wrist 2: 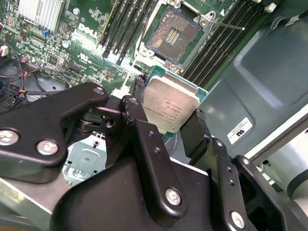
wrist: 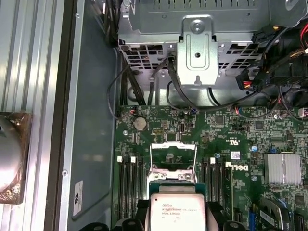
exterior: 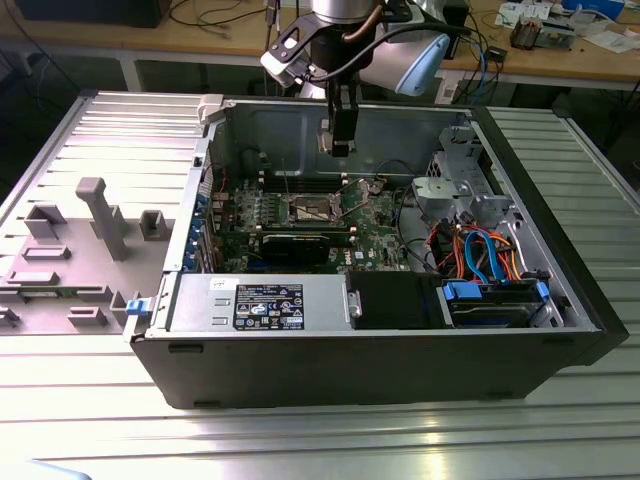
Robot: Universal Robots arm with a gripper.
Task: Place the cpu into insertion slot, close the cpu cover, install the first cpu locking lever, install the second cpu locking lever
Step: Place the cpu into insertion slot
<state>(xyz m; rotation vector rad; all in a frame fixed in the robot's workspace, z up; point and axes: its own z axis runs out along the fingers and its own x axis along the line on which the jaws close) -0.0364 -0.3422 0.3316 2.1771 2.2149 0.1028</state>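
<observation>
Gripper [wrist 2: 169, 100] clamped on the cpu [wrist 2: 171, 107] by two opposite edges, metal top facing the camera in both wrist views. The chip hangs over the open PC case [exterior: 350, 370], upper centre of the exterior view, not yet in the insertion slot [wrist 2: 172, 34]. The slot lies bare on the green mobo [wrist: 240, 144], centre of the exterior view, w/ the cpu cover [wrist: 173, 145] swung up beside it.

Likely trouble from here:
- The grip is on thin edges only, so a small slip or tilt could bring the chip down skewed vs. the socket and bend contacts.
- A wrong rotation would keep it from seating.
- The raised cover and a thin lever [wrist 2: 226, 24] look close to the approach path and could be clipped.

The case lies on its side on a ribbed metal table [exterior: 320, 440]. A grey fixture block [exterior: 95, 215] sits at the exterior view's left. Wooden benches [exterior: 200, 35] strewn w/ cables run along the top of the frame — a lab or workshop, by the look.
</observation>
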